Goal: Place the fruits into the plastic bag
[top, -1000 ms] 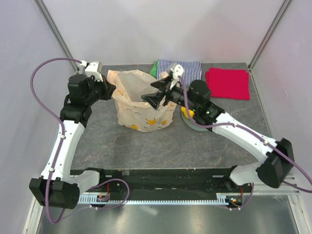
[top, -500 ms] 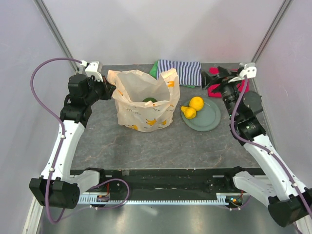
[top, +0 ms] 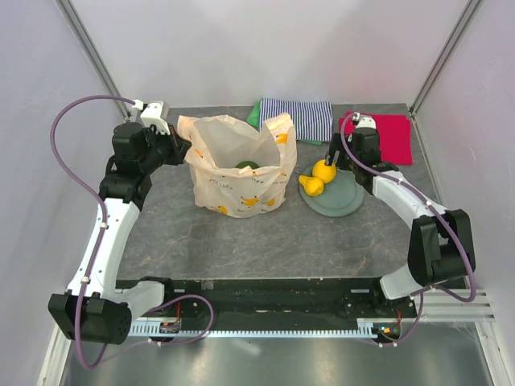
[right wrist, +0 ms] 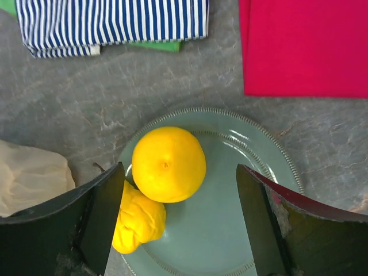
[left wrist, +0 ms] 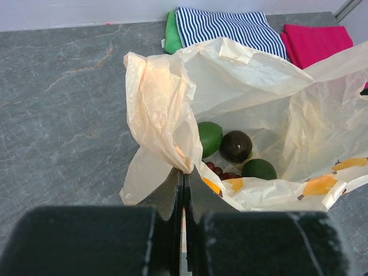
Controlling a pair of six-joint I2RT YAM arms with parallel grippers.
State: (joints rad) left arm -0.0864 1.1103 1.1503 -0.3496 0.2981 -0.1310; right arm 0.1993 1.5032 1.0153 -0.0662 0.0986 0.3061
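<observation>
**Lemon pick pending, bag mouth propped open**

The lemon [right wrist: 168, 164] is sat on the plate [right wrist: 230, 241], with the pear-shaped fruit [right wrist: 138, 218] touching it at 7 o'clock. Both are outside the plastic bag [top: 233, 181], which is stood near the plate at its 9 o'clock in the top view. Already bagged, going by the left wrist view: a lime [left wrist: 208, 138], a dark round fruit [left wrist: 236, 146], a darker green fruit [left wrist: 259, 169] and a grape bunch [left wrist: 221, 171], partly hidden.

The right gripper [right wrist: 179, 168] is hung over the lemon, jaws spread wide to either side, nothing grasped. The left gripper [left wrist: 183, 184] is clenched on the bag's rim at its 9 o'clock side.

Step judged: lemon pick, two fruits left. Next, a straight descent and a squeeze across the lemon are called for. Little room is left on the pear side, so a nudge is likely. Then it is to be carried toward 9 o'clock and dropped into the open mouth.
</observation>
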